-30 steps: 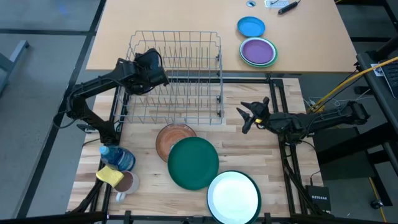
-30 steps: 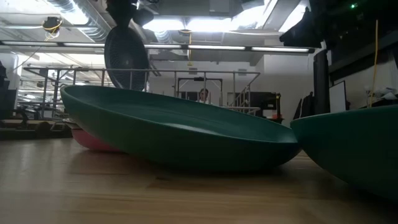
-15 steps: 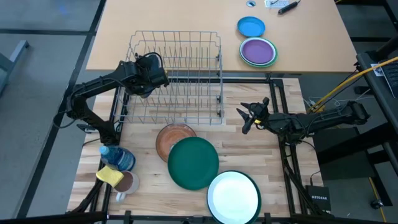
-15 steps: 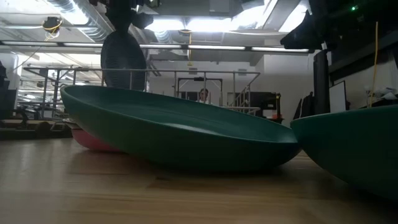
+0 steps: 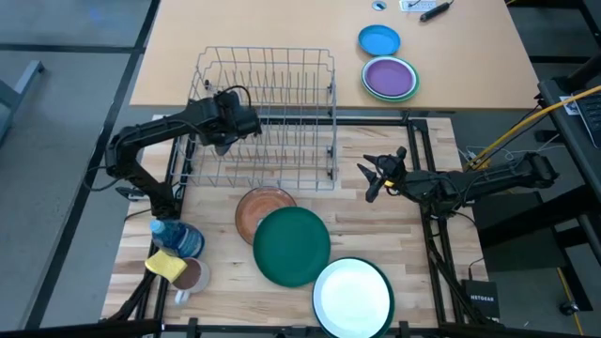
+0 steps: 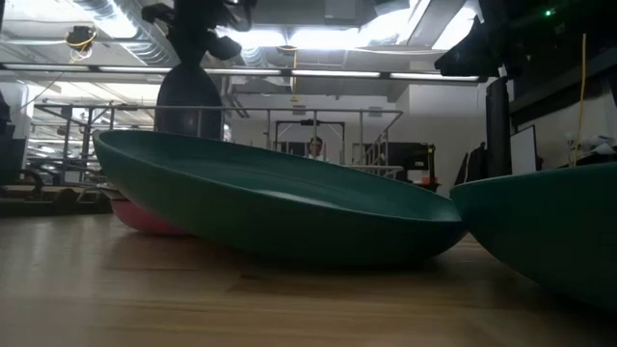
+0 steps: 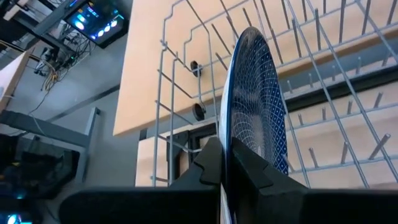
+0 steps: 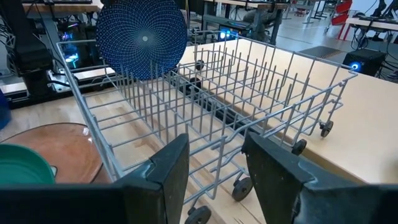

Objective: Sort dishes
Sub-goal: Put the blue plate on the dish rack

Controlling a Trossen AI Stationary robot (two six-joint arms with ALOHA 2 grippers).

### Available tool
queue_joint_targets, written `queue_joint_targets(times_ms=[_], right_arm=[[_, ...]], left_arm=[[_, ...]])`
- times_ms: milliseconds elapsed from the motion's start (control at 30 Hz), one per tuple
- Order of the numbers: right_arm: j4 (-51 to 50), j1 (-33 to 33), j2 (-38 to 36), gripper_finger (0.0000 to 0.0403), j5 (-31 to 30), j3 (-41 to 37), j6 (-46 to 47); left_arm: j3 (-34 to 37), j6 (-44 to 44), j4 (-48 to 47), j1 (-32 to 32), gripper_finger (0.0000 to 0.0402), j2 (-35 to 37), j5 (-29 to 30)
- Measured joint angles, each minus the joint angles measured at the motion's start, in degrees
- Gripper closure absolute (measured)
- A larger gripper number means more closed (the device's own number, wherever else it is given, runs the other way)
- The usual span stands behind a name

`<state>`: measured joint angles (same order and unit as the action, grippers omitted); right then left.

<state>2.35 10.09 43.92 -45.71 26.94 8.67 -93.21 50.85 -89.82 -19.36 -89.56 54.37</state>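
My left gripper (image 5: pixel 228 120) is shut on a dark-blue plate with a fine white pattern (image 8: pixel 142 38), held on edge over the left end of the wire dish rack (image 5: pixel 268 117). The plate's lower edge is down among the rack's tines; I cannot tell whether it rests on them. My right gripper (image 5: pixel 374 175) is open and empty, right of the rack. A brown plate (image 5: pixel 265 208), a green plate (image 5: pixel 292 245) lying partly on it, and a white green-rimmed plate (image 5: pixel 352 296) lie on the table near the front. My left gripper pinches the patterned plate at its rim (image 7: pixel 231 144), one finger on each face. In the low view the gripper (image 6: pixel 193 29) stands above the plate (image 6: pixel 188 101), fingers pointing down. The plate hangs upright on edge below the fingers, its faces toward the table's left and right.
A bright-blue dish (image 5: pixel 378 40) and a purple dish (image 5: pixel 390 78) sit on the far table. A blue bottle (image 5: pixel 178 237), a yellow sponge (image 5: pixel 165 265) and a mug (image 5: pixel 192 275) stand at the front left. Bare wood lies between the rack and my right gripper.
My left gripper has gone down and a little toward the table's right with the patterned plate, which stays on edge. The plate has sunk lower among the rack's tines.
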Motion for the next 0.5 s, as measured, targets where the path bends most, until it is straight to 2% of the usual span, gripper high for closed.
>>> queue_joint_targets(times_ms=[233,500], right_arm=[[-0.1,0.0,0.0,0.0240,0.0,0.0,0.0],[-1.4,0.0,0.0,0.0240,0.0,0.0,0.0]], left_arm=[[0.0,-0.2,-0.1,0.3,0.0401,-3.4,-5.2],[-0.2,-0.3,0.0,0.8,0.0383,-5.7,-5.8]])
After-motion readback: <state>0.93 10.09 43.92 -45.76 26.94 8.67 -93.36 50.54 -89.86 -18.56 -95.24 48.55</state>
